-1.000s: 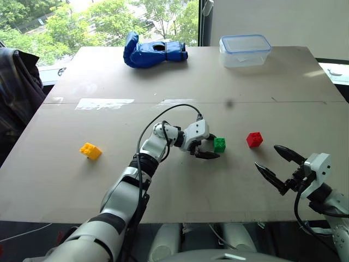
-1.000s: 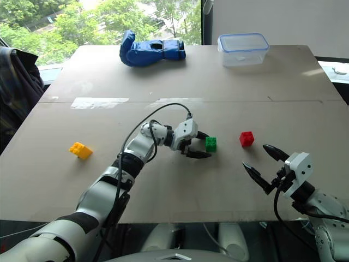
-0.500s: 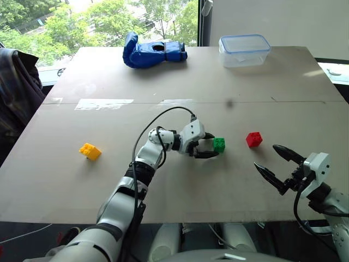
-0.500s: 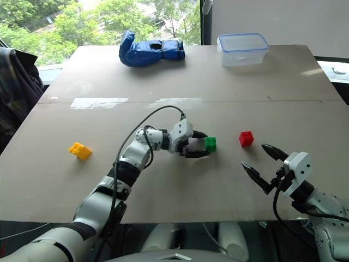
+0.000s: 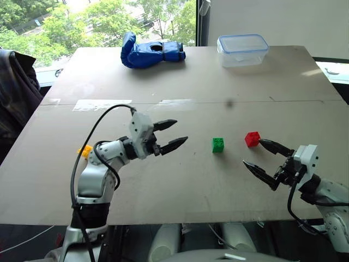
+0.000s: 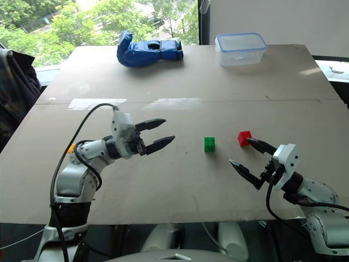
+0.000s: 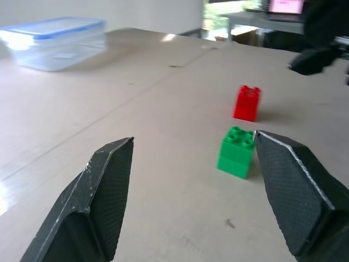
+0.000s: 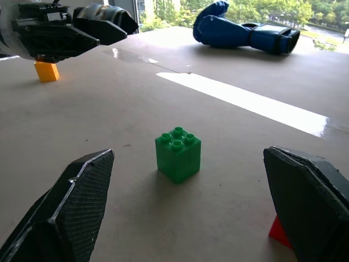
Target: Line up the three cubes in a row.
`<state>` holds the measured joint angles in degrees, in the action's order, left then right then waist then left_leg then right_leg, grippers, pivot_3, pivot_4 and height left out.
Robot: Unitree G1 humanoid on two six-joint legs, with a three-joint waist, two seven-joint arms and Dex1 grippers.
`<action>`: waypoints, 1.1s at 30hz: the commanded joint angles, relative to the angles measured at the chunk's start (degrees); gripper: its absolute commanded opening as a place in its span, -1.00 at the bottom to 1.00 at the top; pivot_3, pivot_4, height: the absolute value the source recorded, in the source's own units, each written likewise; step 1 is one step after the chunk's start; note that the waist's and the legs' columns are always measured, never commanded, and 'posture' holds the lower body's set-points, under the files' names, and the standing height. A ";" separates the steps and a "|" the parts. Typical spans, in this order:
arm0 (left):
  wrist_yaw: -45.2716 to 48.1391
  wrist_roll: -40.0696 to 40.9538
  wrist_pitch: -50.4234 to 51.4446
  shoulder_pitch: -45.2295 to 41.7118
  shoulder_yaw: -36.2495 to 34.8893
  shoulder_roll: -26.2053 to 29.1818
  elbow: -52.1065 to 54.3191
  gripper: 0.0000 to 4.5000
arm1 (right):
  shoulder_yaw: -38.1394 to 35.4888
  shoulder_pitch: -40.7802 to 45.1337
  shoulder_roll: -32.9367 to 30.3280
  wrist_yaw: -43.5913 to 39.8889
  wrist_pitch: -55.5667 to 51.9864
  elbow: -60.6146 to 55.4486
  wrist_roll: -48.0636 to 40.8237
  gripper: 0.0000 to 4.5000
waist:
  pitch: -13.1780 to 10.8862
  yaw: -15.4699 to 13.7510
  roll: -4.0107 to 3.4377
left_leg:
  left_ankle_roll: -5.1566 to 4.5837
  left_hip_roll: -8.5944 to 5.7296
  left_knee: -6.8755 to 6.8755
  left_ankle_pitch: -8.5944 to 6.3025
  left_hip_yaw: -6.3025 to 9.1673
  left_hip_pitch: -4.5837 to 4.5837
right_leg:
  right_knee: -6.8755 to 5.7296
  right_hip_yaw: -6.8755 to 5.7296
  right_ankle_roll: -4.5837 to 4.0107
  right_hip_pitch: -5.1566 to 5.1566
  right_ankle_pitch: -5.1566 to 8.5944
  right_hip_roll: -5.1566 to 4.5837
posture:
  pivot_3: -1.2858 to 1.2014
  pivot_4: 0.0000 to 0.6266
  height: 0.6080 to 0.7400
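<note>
Left eye view: green cube [image 5: 218,144] upright, studs up, between two gaping, empty grippers [image 5: 171,135] [image 5: 264,160].

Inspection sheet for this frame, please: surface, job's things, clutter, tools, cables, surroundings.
Surface: tan table with a seam across it and a glossy tape patch.
Job's things: green cube and red cube stand close together but apart; yellow cube sits far to the robot's left, partly hidden by the left arm. No row of three yet.
Clutter: blue glove and clear lidded box at the far edge.
Tools: left tool open, empty, above the table; right tool open, empty, one fingertip near the red cube.
Cables: black cable looping over the left arm.
Surroundings: window with trees; dark plaid cloth at the left.
</note>
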<state>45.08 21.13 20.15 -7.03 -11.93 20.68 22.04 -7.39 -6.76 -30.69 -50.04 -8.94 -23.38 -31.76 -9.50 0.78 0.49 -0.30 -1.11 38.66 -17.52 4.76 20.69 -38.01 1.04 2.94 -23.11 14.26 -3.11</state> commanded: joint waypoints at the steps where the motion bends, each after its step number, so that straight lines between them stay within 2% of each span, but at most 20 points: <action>1: -14.33 -6.04 0.06 10.93 -5.01 -3.67 10.08 0.59 | 4.10 4.64 0.33 -2.03 -2.35 -2.08 -2.16 1.00 | 0.01 -0.04 0.01 | 0.00 -0.01 0.00 0.00 -0.02 -0.01 | 0.01 0.05 0.00 0.00 0.00 -0.01 | 0.03 -0.52 1.00; 4: -22.60 -10.90 -2.72 20.42 -7.89 -7.85 13.26 0.59 | 8.02 9.86 1.39 -3.47 -2.88 0.98 -0.98 1.00 | 0.02 0.00 0.05 | 0.04 0.00 -0.02 0.02 -0.08 -0.03 | 0.01 0.04 -0.01 -0.02 0.00 0.03 | 0.03 -0.52 1.00; 7: -28.86 -14.74 -3.90 26.01 -9.25 -10.78 15.29 0.59 | 10.51 14.53 2.57 -4.68 -2.88 4.37 -0.05 1.00 | 0.03 -0.92 0.17 | 0.00 -0.05 -0.01 0.00 0.08 0.04 | 0.05 -0.11 -0.02 0.00 0.00 0.02 | 0.03 -0.52 1.00; 13: -39.24 -15.07 -2.10 28.27 -14.86 -16.46 15.34 0.59 | 13.76 20.21 5.54 -6.43 -2.78 7.95 0.21 1.00 | 0.04 -1.57 0.19 | -0.01 -0.13 -0.01 -0.01 0.08 0.02 | 0.08 -0.27 -0.02 0.04 0.01 0.00 | 0.03 -0.52 1.00; 18: -43.37 -16.42 -2.88 25.05 -13.07 -17.64 10.17 0.59 | 15.93 22.91 7.43 -7.05 -2.55 9.06 1.20 1.00 | 0.04 -1.48 0.18 | 0.00 -0.14 -0.01 -0.01 0.07 0.03 | 0.07 -0.32 -0.03 0.03 0.00 0.01 | 0.03 -0.52 1.00; 26: -47.76 -18.40 -5.39 15.81 -12.06 -16.02 -1.52 0.59 | 16.63 23.24 9.03 -6.69 -2.70 8.91 2.13 1.00 | 0.05 -1.45 0.19 | 0.04 -0.17 -0.02 0.01 0.08 0.05 | 0.07 -0.34 -0.03 0.00 0.00 0.02 | 0.03 -0.52 1.00; 33: -51.90 -19.78 -4.96 9.23 -9.28 -17.09 -5.99 0.59 | 16.41 22.78 9.06 -5.94 -3.05 7.77 2.30 1.00 | 0.07 -1.40 0.23 | 0.13 -0.19 -0.02 0.06 0.06 0.06 | 0.07 -0.31 -0.02 -0.02 -0.01 -0.02 | 0.03 -0.52 1.00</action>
<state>-5.47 2.26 15.96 2.62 -21.24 3.18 15.99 9.34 16.02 -21.59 -56.11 -12.28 -13.09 -29.43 -9.43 -0.62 0.72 -0.17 -1.30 38.64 -17.45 4.83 20.76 -37.93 0.73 2.92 -23.14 14.25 -3.12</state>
